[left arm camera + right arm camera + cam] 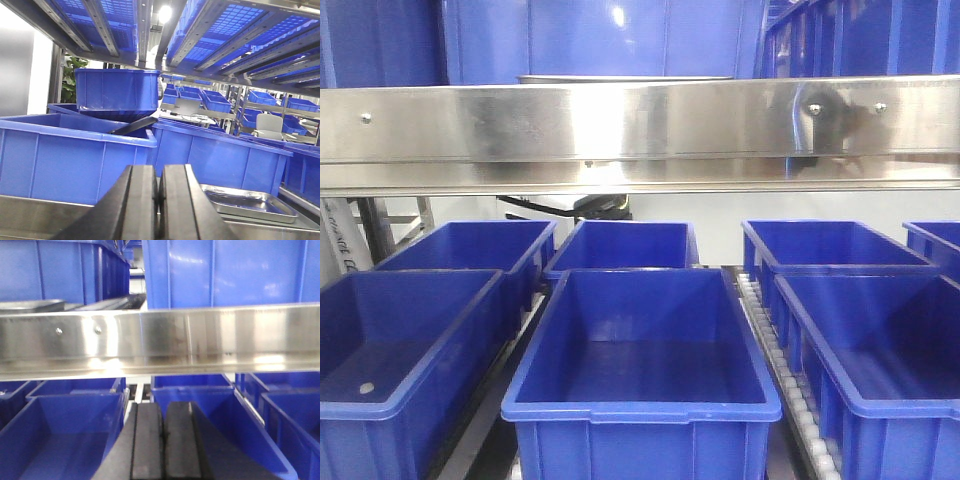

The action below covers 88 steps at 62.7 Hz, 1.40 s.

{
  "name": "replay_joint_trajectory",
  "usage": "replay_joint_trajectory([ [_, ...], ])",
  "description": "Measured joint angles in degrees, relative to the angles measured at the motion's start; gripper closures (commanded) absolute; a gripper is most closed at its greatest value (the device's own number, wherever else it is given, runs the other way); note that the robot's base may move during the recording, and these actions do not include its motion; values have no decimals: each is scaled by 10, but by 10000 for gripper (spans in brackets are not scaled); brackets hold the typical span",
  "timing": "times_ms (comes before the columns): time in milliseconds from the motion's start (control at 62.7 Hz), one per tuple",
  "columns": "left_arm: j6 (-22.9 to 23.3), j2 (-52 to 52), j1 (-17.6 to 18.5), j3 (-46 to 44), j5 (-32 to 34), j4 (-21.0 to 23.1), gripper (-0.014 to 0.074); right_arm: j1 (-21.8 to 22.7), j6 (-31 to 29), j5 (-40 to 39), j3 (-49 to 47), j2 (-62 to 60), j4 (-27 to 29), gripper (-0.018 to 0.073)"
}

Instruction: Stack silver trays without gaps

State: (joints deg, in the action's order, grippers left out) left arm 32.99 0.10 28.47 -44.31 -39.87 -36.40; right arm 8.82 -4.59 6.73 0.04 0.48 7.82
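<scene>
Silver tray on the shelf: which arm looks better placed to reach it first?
Probably the left. Its end effector, shut and empty, sits at shelf height with the silver tray just ahead. The right end effector, also shut, is below the shelf rail, over blue bins.

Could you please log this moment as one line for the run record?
phase: pre-grasp | left gripper: shut, empty | right gripper: shut, empty | silver tray: on shelf, untouched | blue bins: below rail

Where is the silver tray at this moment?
In the left wrist view, the tray lies flat on the steel shelf at lower right, just right of the shut left end effector and in front of a blue bin.
</scene>
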Motion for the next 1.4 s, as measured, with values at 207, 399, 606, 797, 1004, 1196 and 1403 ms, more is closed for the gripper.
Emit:
replay_joint_trajectory([
  [207, 0, 0, 0, 0, 0, 0, 592, -18, 14, -8, 0, 0, -18, 638],
  [399, 0, 0, 0, 0, 0, 0, 592, -19, 17, 18, 0, 0, -17, 638],
  [606, 0, 0, 0, 0, 0, 0, 592, -19, 17, 20, 0, 0, -12, 638],
  [797, 0, 0, 0, 0, 0, 0, 592, -19, 17, 20, 0, 0, -12, 638],
  [1004, 0, 0, 0, 0, 0, 0, 592, -19, 17, 9, 0, 0, -12, 638],
  [1196, 0, 0, 0, 0, 0, 0, 592, -19, 17, 5, 0, 0, -12, 638],
  [1403, 0, 0, 0, 0, 0, 0, 592, -19, 17, 5, 0, 0, -12, 638],
])
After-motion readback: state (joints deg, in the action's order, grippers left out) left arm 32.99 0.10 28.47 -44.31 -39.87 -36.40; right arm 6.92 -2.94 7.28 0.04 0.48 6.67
